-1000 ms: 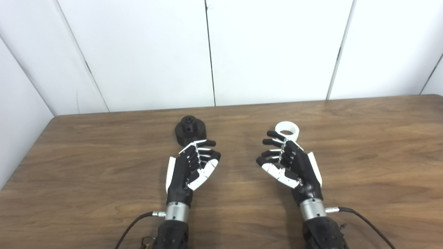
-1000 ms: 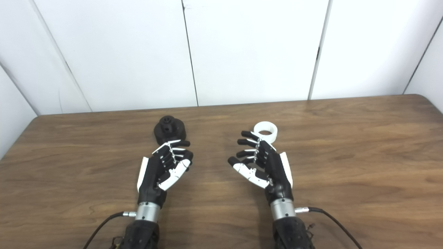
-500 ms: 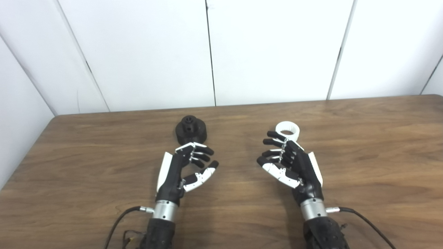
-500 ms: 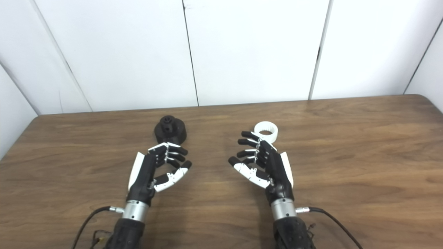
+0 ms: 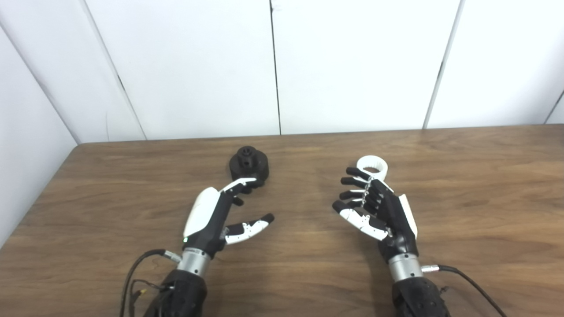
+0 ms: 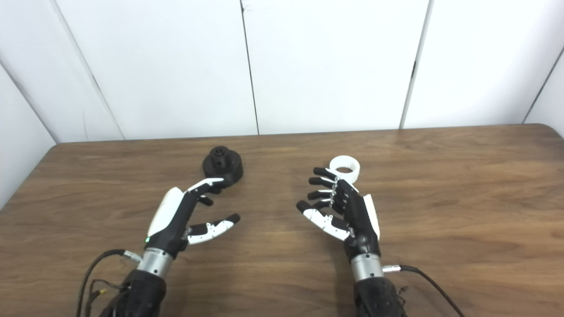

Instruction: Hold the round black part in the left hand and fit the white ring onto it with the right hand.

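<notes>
Nothing is picked up yet, so by my reading the whole job lies ahead. The round black part [image 5: 248, 162] sits flat on the wooden table [image 5: 462, 211], just past the fingertips of the left hand [image 5: 220, 211]. That hand is spread and empty, the fingers [image 5: 241, 184] stretched toward the part's near edge and the thumb splayed out toward the middle of the table. The tips look right up against the part, but whether they actually touch it I cannot tell from either eye view.

Over on the other side, the right hand [image 5: 374, 207] hangs with its fingers loosely curled and apart, palm turned inward, gripping nothing. The white ring [image 5: 372, 166] lies flat on the table directly beyond its fingertips, partly hidden behind them, its opening facing up. Ring and black part are well apart, each lined up in front of its own hand.

So, the tally: no grasp on the black part, no grasp on the ring, no fitting. The left hand seems to be the one about to act; it needs to reach further so the fingers wrap the part's round body before lifting. Then the right hand has to pinch the ring, bring it across, and seat it squarely on the part's raised centre.
</notes>
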Controlling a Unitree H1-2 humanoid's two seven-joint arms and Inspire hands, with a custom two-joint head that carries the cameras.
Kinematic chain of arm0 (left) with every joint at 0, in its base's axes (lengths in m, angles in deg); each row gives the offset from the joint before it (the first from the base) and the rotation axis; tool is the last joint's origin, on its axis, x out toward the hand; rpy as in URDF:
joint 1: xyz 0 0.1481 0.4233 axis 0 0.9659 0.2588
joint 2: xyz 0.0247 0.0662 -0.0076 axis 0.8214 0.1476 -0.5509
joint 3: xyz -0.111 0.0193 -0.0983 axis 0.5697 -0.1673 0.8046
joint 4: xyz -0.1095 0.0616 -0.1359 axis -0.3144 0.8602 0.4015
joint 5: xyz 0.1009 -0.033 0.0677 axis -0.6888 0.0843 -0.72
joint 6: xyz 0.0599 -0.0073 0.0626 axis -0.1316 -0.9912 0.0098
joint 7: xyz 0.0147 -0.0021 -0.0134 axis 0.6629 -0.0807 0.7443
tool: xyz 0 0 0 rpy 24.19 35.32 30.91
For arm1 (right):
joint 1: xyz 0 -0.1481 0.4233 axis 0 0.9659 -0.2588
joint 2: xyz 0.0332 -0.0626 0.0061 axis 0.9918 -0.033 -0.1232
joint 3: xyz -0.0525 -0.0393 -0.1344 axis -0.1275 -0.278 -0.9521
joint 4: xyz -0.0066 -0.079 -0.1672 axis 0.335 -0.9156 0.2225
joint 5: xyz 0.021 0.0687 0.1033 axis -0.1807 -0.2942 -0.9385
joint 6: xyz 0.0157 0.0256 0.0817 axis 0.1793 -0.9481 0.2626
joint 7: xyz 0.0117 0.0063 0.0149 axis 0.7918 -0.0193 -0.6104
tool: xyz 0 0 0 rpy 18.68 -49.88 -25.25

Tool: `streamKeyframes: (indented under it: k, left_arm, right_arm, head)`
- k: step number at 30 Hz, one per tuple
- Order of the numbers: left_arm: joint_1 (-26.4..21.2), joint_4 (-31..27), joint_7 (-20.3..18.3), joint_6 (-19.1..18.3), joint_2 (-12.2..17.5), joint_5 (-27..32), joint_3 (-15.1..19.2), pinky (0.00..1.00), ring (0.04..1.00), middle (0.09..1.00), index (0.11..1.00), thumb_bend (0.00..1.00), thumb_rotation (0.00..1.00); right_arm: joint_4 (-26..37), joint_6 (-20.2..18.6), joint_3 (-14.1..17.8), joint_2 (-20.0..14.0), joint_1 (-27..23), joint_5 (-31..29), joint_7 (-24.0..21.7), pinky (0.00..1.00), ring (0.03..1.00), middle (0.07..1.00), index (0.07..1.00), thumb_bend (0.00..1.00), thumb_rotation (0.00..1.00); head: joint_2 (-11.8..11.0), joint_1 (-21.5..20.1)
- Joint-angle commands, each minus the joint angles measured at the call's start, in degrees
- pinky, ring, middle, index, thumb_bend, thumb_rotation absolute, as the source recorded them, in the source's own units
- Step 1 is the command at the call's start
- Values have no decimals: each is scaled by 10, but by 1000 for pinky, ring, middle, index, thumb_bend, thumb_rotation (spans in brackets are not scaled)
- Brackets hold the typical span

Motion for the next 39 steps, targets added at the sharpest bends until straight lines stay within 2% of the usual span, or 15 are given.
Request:
streamKeyframes:
  k: [1,10,15,21,24,28,34,39]
  left_arm:
    - [-39,-28,8,-2,19,-31,3,661,777,802,756,650,343]
    - [-59,-34,-6,-27,51,-60,15,667,840,867,802,680,360]
    - [-73,-13,12,-41,62,-90,18,687,857,888,820,723,395]
    - [-88,25,45,-53,63,-132,18,801,930,937,852,764,437]
    - [-101,45,52,-58,63,-136,17,886,976,971,867,773,430]
    - [-126,83,66,-51,65,-133,14,936,1000,983,860,803,425]
    - [-160,143,95,-36,70,-136,-1,898,984,971,837,831,435]
    - [-185,188,98,-26,67,-105,2,888,976,965,833,833,465]
  right_arm:
    - [-6,6,7,-8,9,-3,-5,480,596,702,745,702,209]
    - [-7,5,9,-7,7,-8,-6,498,610,708,746,706,212]
    - [-15,9,7,-6,5,-4,-4,502,613,707,746,711,218]
    - [-18,15,4,-5,4,1,-3,475,587,706,747,711,218]
    - [-18,16,4,-6,4,1,-3,476,586,702,745,715,228]
    - [-15,13,5,-6,6,0,-4,476,589,702,744,713,225]
    - [-11,12,3,-7,7,4,-4,482,595,702,744,707,228]
    - [-10,12,5,-8,7,3,-4,479,591,700,741,706,224]
  head:
    - [0,0]
    - [0,0]
    - [-2,0]
    - [-3,-3]
    - [-2,-3]
    - [-3,-4]
    - [-2,-8]
    - [-3,-9]
